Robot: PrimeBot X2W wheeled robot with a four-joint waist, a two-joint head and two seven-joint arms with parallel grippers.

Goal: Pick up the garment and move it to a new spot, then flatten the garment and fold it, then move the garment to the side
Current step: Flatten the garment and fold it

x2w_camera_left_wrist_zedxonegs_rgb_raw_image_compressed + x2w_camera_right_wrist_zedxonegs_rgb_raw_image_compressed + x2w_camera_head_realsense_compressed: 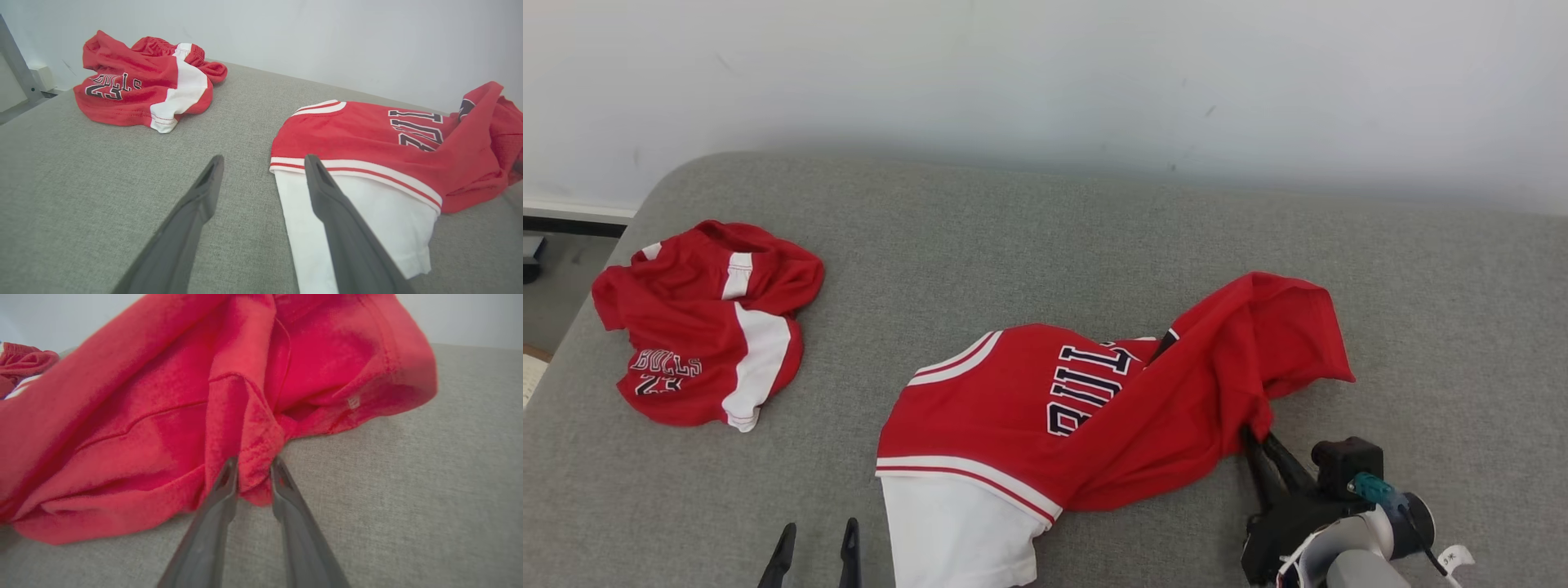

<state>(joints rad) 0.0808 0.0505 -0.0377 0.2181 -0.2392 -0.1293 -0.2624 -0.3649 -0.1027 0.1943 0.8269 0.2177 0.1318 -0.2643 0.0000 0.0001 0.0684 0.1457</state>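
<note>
While the right end effector (253, 464) pinches its hem, the red jersey (1013, 392), white-trimmed with dark lettering, lies crumpled; the left end effector (818, 529) gapes, empty.

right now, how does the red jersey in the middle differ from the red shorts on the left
The jersey lies stretched out across the middle of the grey surface; the shorts sit bunched in a compact heap near its left edge. The right end effector has a fold of the jersey between its fingers; nothing touches the shorts. The jersey looks larger. Both are red with white panels and dark lettering.
</note>
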